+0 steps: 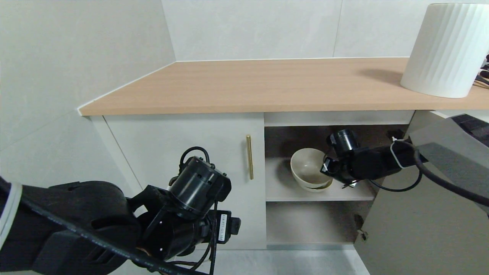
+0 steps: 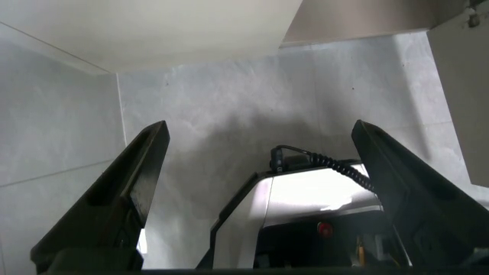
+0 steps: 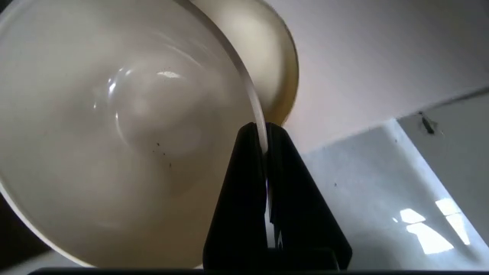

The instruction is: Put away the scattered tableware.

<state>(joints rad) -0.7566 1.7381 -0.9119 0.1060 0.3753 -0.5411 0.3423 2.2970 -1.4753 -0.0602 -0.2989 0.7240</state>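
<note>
In the head view we see a cabinet (image 1: 183, 152) under a wooden surface (image 1: 267, 88). Its left door is closed and carries a brass handle (image 1: 249, 156); its right door (image 1: 420, 229) stands open. On the upper shelf (image 1: 282, 193) inside the open compartment, a cream bowl (image 1: 307, 166) sits tilted with its mouth turned toward the closed door side. A shallower yellowish dish (image 1: 320, 187) lies under its lower edge. The right gripper (image 1: 329, 168) reaches into this compartment from the open-door side and meets the bowl at its rim. The left arm hangs low in front of the closed door, well apart from the bowl. On the surface, at its right end, stands a white ribbed cylinder (image 1: 445, 49).

In the left wrist view we find the left gripper (image 2: 260, 130) spread wide, with nothing between its fingers (image 2: 141, 176) and pale tiles beyond.

In the right wrist view the right gripper's fingers (image 3: 244, 191) are pinched together on the bowl's rim, one on each side of the thin wall. The bowl's glossy inside holds nothing but a few dark specks. The yellowish dish shows just behind the rim, touching or very close to the bowl; we cannot tell which.
</note>
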